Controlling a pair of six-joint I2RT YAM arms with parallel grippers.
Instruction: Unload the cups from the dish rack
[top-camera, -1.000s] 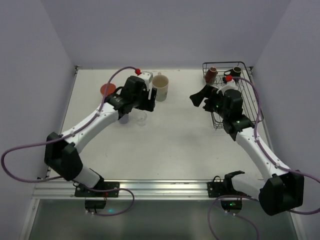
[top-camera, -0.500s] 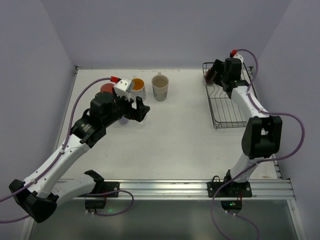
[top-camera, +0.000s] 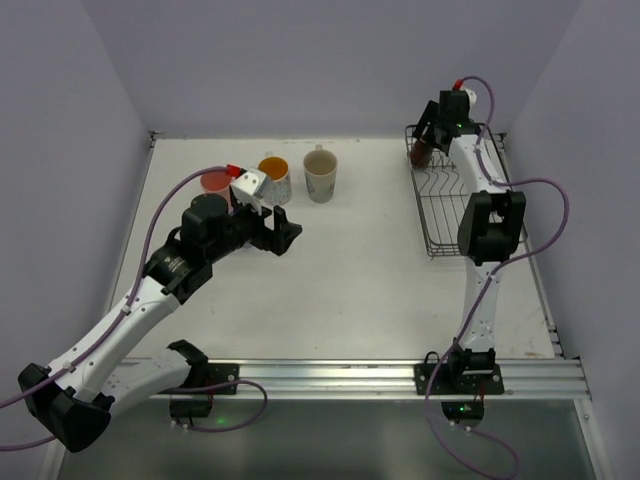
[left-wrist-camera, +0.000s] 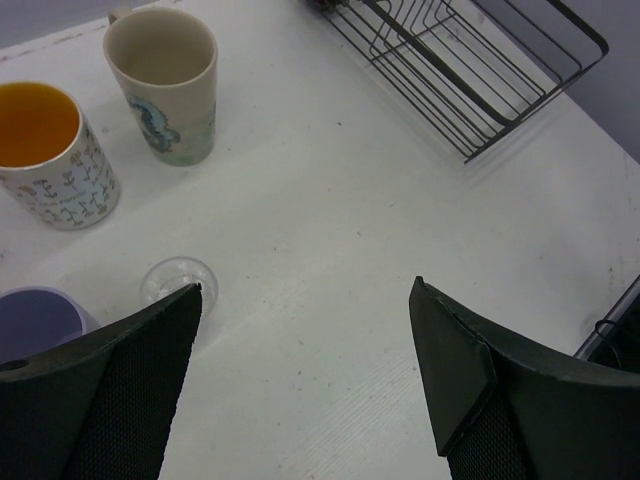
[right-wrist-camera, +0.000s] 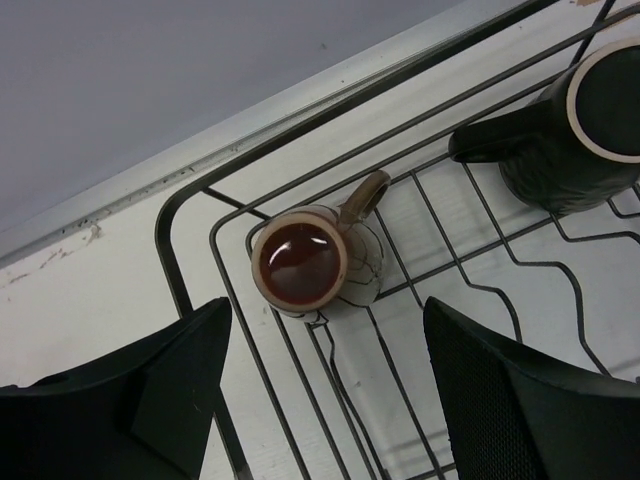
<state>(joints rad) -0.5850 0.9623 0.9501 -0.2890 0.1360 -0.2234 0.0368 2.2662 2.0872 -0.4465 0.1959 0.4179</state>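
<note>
The dish rack stands at the far right. In its far-left corner a brown mug lies tilted, its glossy base towards the wrist camera. A darker mug lies beside it. My right gripper hovers over the brown mug, open, fingers on either side and clear of it. On the table stand a salmon-red tumbler, a dotted mug with orange inside, a cream mug and a clear glass. My left gripper is open and empty, near the glass.
A lavender cup sits by the left finger, next to the clear glass. Grey walls close the table at the back and both sides. The rack's near half holds only bare wire.
My left gripper has risen beside the row of cups. My right arm has swung from the rack's left side up to its far-left corner, over the brown mug.
</note>
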